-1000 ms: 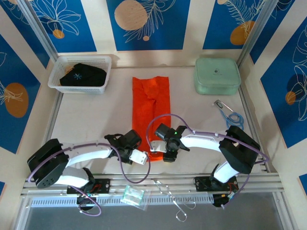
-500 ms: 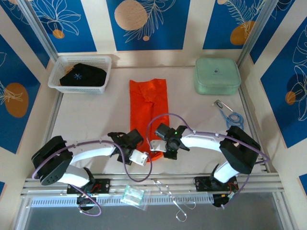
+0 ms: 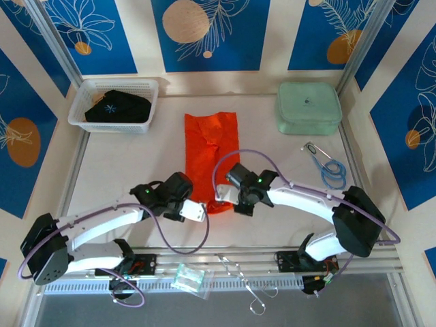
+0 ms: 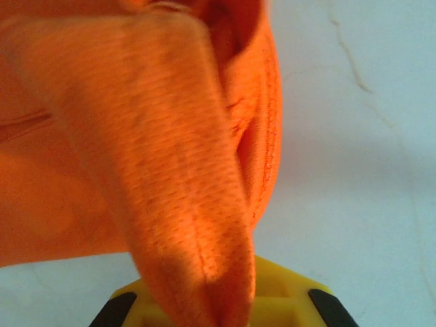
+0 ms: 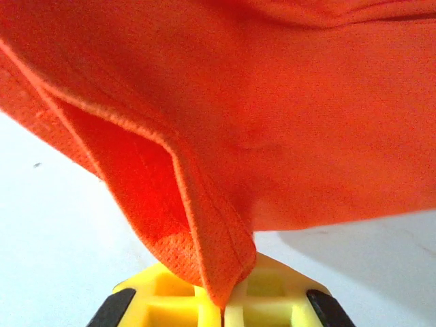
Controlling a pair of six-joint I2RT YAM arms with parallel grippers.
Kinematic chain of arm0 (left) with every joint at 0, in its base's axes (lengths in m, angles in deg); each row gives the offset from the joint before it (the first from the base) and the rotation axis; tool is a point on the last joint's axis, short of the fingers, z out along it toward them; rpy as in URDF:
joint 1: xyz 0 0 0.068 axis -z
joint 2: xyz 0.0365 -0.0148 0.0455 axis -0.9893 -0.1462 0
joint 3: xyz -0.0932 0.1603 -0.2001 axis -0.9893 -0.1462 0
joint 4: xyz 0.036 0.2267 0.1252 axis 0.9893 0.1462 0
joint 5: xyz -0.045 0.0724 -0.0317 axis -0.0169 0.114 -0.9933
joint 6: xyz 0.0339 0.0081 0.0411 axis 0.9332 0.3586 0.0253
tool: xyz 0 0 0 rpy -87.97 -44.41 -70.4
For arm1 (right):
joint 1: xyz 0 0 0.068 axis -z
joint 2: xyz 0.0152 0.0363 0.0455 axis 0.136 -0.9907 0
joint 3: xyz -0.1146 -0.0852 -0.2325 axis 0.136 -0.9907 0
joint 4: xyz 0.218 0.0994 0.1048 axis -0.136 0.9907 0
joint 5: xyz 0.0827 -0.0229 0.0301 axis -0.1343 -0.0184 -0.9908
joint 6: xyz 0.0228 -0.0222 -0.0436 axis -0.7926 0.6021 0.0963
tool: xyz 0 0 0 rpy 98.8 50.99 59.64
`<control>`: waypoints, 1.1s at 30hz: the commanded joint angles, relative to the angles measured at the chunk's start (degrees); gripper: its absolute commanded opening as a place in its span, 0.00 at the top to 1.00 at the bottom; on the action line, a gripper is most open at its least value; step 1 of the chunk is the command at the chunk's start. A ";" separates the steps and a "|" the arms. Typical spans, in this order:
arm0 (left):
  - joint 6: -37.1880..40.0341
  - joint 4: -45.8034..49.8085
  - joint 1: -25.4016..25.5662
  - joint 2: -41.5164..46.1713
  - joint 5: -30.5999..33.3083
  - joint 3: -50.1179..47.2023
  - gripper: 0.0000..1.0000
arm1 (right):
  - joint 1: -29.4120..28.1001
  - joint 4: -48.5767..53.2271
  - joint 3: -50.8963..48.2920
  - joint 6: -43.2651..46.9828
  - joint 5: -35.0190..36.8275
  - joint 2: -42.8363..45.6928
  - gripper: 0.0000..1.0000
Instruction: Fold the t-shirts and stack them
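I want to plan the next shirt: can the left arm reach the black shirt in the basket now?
Probably not yet: the left hand is shut on the orange shirt's near corner. The table between it and the basket looks bare, so after letting go the way seems free.

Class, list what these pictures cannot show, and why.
Left wrist: tips of the left gripper, buried in the orange t-shirt.
Right wrist: tips of the right gripper, same cloth.
Top external: shirt's near hem, under both grippers.
Top external: black t-shirt, bunched in its white mesh basket.
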 commanded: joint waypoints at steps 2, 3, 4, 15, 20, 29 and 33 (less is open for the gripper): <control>3.04 2.24 -3.92 -3.50 -1.02 4.81 1.00 | 4.40 1.95 4.85 -1.17 0.82 0.27 1.00; 3.46 2.29 -4.89 -4.29 -1.31 5.90 1.00 | 5.29 1.88 5.87 -1.18 0.73 -0.14 1.00; 4.03 2.16 -6.20 -5.11 -1.78 7.22 1.00 | 6.38 1.88 7.05 -1.18 0.72 -0.95 1.00; 8.26 -8.66 -15.57 -14.79 -2.03 16.99 1.00 | 14.78 0.08 20.47 -1.31 1.71 -10.95 1.00; 9.02 -13.56 -16.83 -20.45 -1.11 17.64 1.00 | 16.49 -0.47 24.57 -2.78 3.56 -16.37 1.00; 9.45 -27.82 -18.77 -28.41 3.89 15.28 1.00 | 17.88 -3.55 28.17 -8.62 6.89 -25.95 1.00; 9.93 -32.54 -18.88 -31.17 5.05 14.83 1.00 | 18.41 -5.19 29.13 -11.89 8.45 -28.91 1.00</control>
